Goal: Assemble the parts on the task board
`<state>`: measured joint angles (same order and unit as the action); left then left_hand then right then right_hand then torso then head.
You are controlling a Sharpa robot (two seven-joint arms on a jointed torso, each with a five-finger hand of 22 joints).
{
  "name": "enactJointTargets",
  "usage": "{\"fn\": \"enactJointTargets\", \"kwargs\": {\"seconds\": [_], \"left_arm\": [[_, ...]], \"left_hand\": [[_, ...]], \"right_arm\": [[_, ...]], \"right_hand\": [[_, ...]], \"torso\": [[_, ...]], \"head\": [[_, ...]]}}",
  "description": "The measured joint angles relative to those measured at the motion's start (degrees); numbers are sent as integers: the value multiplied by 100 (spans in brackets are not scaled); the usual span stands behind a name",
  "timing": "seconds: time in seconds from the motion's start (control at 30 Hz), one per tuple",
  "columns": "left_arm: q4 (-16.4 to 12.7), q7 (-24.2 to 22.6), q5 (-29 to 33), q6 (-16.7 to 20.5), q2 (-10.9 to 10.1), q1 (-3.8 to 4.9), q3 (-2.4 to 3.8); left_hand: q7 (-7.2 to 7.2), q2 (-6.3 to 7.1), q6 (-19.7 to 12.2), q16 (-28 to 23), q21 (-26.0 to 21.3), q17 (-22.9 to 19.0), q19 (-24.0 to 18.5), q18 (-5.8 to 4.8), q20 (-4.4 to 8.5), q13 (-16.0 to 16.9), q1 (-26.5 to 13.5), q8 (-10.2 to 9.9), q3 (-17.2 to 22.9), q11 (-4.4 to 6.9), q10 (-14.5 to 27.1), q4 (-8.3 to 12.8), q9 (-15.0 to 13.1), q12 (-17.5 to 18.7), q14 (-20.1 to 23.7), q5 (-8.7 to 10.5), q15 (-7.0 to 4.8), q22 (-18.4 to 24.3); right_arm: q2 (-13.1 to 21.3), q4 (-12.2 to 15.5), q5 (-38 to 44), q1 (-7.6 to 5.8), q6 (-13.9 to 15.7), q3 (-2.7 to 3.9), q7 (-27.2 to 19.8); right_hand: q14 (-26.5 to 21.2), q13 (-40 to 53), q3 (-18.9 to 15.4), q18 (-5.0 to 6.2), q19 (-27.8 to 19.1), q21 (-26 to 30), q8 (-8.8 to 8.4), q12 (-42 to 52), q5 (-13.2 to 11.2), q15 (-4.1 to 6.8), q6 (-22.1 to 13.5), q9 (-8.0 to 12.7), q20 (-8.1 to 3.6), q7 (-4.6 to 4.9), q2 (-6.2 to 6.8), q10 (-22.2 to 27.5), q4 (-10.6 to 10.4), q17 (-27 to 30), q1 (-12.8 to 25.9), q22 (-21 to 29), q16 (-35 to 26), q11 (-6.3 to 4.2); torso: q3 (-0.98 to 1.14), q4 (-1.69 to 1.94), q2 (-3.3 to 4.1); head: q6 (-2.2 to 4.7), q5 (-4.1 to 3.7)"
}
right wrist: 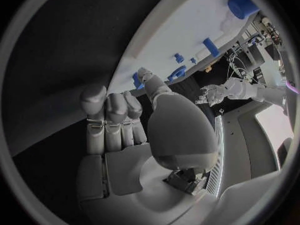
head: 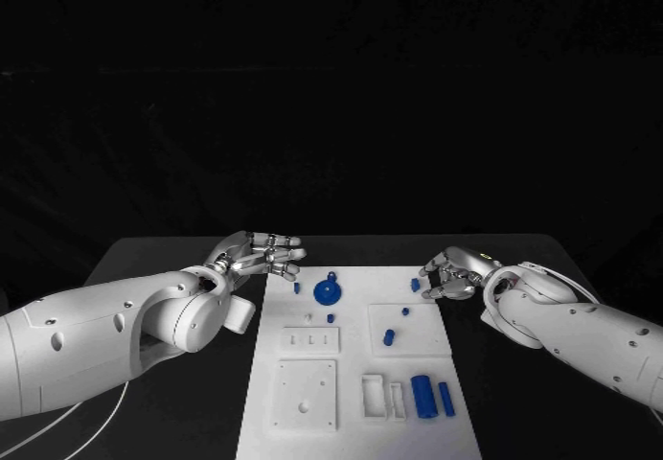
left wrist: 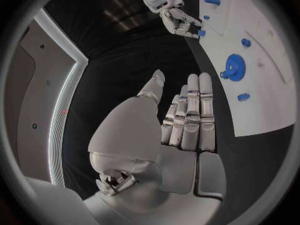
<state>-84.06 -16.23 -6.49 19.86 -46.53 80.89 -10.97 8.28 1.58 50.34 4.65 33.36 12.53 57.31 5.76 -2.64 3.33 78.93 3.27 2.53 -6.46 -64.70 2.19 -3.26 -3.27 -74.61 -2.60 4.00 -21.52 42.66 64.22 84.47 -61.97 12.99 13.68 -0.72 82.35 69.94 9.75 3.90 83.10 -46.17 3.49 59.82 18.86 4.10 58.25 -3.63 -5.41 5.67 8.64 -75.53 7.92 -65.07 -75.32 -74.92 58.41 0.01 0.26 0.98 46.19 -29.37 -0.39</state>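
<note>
Your left hand (head: pixel 260 255) hovers empty with fingers apart beside the task board's (head: pixel 354 422) far corner; your right hand (head: pixel 450 274) is just beside a small blue peg (head: pixel 415 284) at the opposite edge; a blue gear (head: pixel 328 291) lies between them.

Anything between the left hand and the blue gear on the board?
Yes. The left hand hovers off the task board's far left corner; the blue gear lies beside it, with one small blue peg between them.
</note>
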Motion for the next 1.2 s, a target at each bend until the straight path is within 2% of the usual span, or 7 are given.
{"fn": "enactJointTargets", "kwargs": {"seconds": [0.27,0.57,0.73,0.83,1.03,1.2], "left_arm": [[11,1,-8,-9,16,-1,-1],[15,2,-12,-16,22,-2,-1],[15,3,-14,-18,21,-3,-2],[13,3,-14,-20,21,-3,-2],[11,4,-15,-22,19,-3,-2],[11,6,-17,-24,17,-3,-2]], "left_hand": [[0,0,0,0,0,0,0,0,0,0,0,0,0,0,0,0,0,0,0,0,0,-5],[0,0,0,0,0,0,0,0,0,-1,0,0,-24,0,0,24,0,0,0,0,0,-11],[0,0,0,0,0,-1,1,-1,-1,-1,0,0,-24,0,0,24,0,0,0,0,0,-11],[0,0,0,0,0,-1,1,-1,-1,-1,0,0,-24,0,0,24,0,0,0,0,0,-11],[0,0,0,0,0,-1,1,-1,-1,-1,0,0,-24,0,0,24,0,0,0,0,0,-10],[0,0,0,0,23,-1,1,-1,-1,-2,0,0,-24,0,0,24,0,0,0,0,0,-17]], "right_arm": [[-104,-59,-8,14,5,0,-15],[-238,-157,-11,15,79,1,-8],[-304,-223,-12,17,130,1,-3],[-330,-260,-13,17,151,0,-1],[-358,-298,-15,20,160,-1,1],[-360,-308,-16,31,155,-2,1]], "right_hand": [[1,0,86,-1,0,0,0,3,29,-1,34,0,0,31,-58,-1,87,-25,58,1,0,0],[1,1,164,0,0,-21,0,24,-28,-1,74,0,0,31,-106,-1,57,-42,106,1,40,0],[2,1,328,0,0,-53,0,52,-67,-1,99,0,0,54,-118,-2,40,-55,119,1,40,0],[2,8,416,0,0,-53,0,52,-135,-2,149,0,0,18,-143,-2,58,-65,143,1,61,0],[2,21,600,0,0,-88,0,76,-266,-2,295,0,0,15,-171,-5,115,-76,171,1,61,1],[2,26,642,0,0,-88,0,97,-278,-2,355,0,0,9,-171,-15,116,-76,171,1,61,10]], "torso": [[-3,-6,-3],[-6,8,-7],[-6,4,-9],[-6,4,-10],[-7,0,-12],[-7,-7,-14]], "head": [[-9,5],[-15,24],[-24,34],[-27,38],[-36,45],[-41,48]]}}
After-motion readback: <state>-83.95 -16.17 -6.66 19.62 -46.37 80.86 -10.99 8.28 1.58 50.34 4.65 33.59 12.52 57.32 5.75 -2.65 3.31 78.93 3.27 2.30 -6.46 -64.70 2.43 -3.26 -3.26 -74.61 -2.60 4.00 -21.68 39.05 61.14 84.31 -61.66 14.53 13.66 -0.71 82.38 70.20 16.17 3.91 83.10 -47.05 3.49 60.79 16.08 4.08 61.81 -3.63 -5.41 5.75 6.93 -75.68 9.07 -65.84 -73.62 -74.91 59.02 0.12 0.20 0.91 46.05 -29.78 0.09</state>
